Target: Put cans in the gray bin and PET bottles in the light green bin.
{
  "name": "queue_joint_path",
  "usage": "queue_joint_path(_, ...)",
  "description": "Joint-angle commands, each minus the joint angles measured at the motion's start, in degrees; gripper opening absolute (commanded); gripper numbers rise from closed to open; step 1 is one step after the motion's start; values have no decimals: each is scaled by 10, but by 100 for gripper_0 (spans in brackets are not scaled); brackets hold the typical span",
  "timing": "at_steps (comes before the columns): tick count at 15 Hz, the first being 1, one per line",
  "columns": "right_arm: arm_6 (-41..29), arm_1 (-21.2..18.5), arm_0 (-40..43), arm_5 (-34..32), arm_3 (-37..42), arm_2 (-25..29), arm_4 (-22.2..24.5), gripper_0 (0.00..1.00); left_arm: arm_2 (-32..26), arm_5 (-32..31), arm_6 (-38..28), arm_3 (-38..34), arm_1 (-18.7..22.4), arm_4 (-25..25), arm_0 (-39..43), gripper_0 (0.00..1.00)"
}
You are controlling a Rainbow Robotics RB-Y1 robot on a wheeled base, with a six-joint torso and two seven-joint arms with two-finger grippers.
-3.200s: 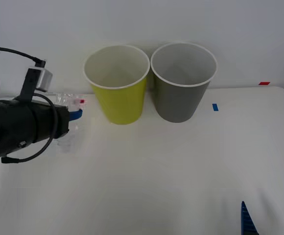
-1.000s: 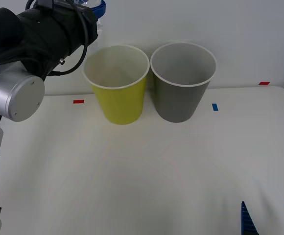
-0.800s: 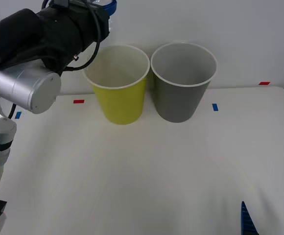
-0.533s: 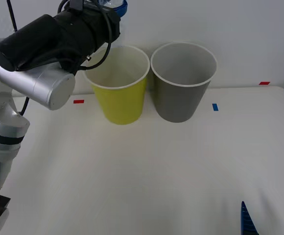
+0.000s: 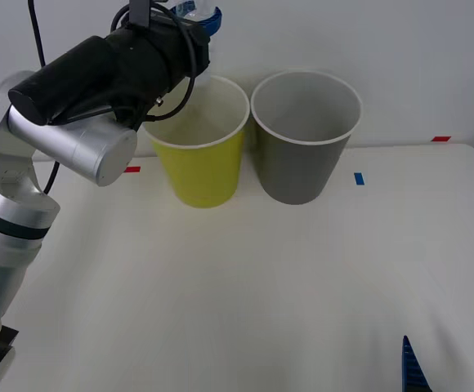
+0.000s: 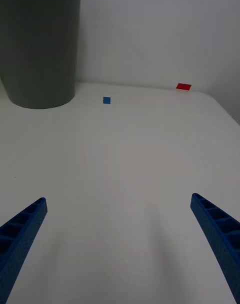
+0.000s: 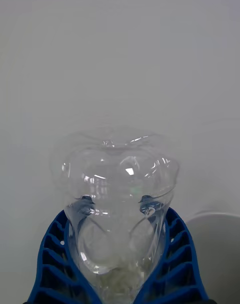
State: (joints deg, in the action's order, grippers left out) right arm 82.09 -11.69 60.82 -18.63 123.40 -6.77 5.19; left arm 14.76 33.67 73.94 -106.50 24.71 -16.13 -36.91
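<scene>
While my left arm stretches up and forward, my left hand pinches the PET bottle high above the back-left rim of the light green bin. Half a second ago it sat a little further left. Clear and dented, the bottle shows its lobed base between my blue fingers. My right hand rests spread low over the desk, well apart from the gray bin
</scene>
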Motion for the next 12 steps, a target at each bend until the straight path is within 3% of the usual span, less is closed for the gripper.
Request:
queue_joint_path(1, 0, 0, 0, 0, 0, 0, 0, 100, 0, -2, -9, 2, 1, 0, 0, 0)
queue_joint_path(3, 0, 0, 0, 0, 0, 0, 0, 100, 0, -2, -13, 2, 1, 3, 0, 0)
queue_joint_path(4, 0, 0, 0, 0, 0, 0, 0, 100, 0, -2, -18, 1, 2, 3, 1, 39)
queue_joint_path(5, 0, 0, 0, 0, 0, 0, 0, 100, 4, -3, -21, 2, 3, 4, 1, 92)
queue_joint_path(6, 0, 0, 0, 0, 0, 0, 0, 100, 5, -2, -26, 2, 6, 8, 1, 100)
queue_joint_path(12, 0, 0, 0, 0, 0, 0, 0, 100, 5, -3, -46, 1, 11, 9, 2, 100)
